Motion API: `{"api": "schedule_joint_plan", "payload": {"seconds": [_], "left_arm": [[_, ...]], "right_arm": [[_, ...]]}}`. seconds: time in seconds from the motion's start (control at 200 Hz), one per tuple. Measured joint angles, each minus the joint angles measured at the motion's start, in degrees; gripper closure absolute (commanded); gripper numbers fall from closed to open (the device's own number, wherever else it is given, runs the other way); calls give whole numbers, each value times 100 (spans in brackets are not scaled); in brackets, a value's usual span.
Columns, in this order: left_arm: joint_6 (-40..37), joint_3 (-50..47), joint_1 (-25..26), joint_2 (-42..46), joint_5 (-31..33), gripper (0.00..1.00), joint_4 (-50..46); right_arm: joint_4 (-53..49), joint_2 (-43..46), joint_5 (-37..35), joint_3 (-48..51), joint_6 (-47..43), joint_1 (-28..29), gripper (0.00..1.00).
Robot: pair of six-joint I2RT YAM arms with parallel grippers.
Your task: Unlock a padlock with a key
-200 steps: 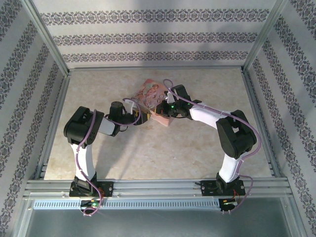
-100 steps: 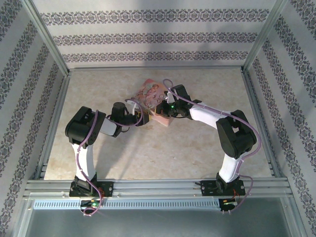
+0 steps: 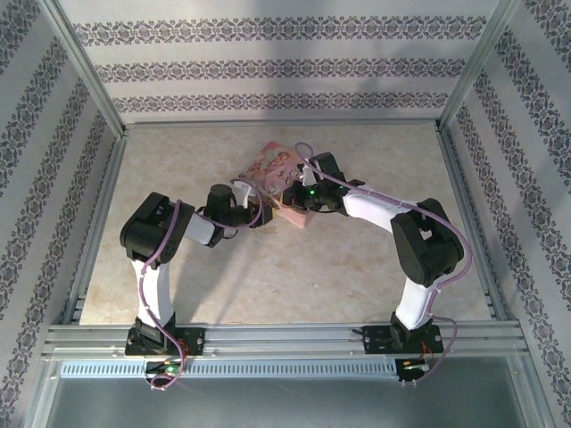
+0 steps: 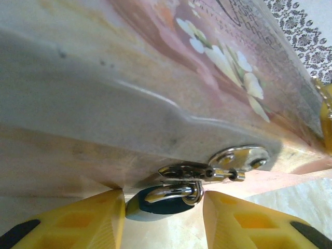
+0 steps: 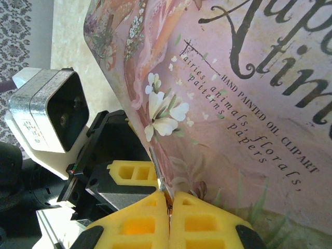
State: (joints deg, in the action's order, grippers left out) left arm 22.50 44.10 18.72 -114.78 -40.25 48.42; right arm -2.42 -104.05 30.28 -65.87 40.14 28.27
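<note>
Left gripper [image 4: 163, 213] open: its yellow fingers [image 4: 78, 223] stand at the lower edge of the left wrist view, one either side of the padlock [image 4: 155, 206] (blue body, silvery shackle). The padlock hangs from a metal hasp [image 4: 207, 171] on the rim of the pink box [image 4: 155, 78]. The top view gives the layout instead, with the box at centre frame and both arms meeting at it. Right gripper [image 5: 168, 207], bottom centre of the right wrist view, is pinched closed on the box's lid edge, and the lid's lettering and painted flowers are legible there. Surface: mottled beige table [image 3: 294, 276]. Room: walls [image 3: 285, 71] in striped patterned paper, with an aluminium frame [image 3: 285, 337] along the lower part of the top view.
</note>
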Motion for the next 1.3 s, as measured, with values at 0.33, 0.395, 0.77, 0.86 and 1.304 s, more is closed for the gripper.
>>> {"api": "schedule_joint_plan", "payload": {"seconds": [0.33,0.395,0.77,0.86,1.304], "left_arm": [[-37,20,48,0,149,65,-70],[-39,20,57,0,168,64,-72],[-138,140,177,0,450,67,-258],[-151,157,216,0,505,70,-284],[-131,157,387,221,861,80,-608]], "right_arm": [[0,0,-2,0,0,0,100],[0,0,-2,0,2,0,100],[4,0,-22,0,0,0,100],[4,0,-24,0,0,0,100],[-50,50,-79,-4,-101,-2,100]]}}
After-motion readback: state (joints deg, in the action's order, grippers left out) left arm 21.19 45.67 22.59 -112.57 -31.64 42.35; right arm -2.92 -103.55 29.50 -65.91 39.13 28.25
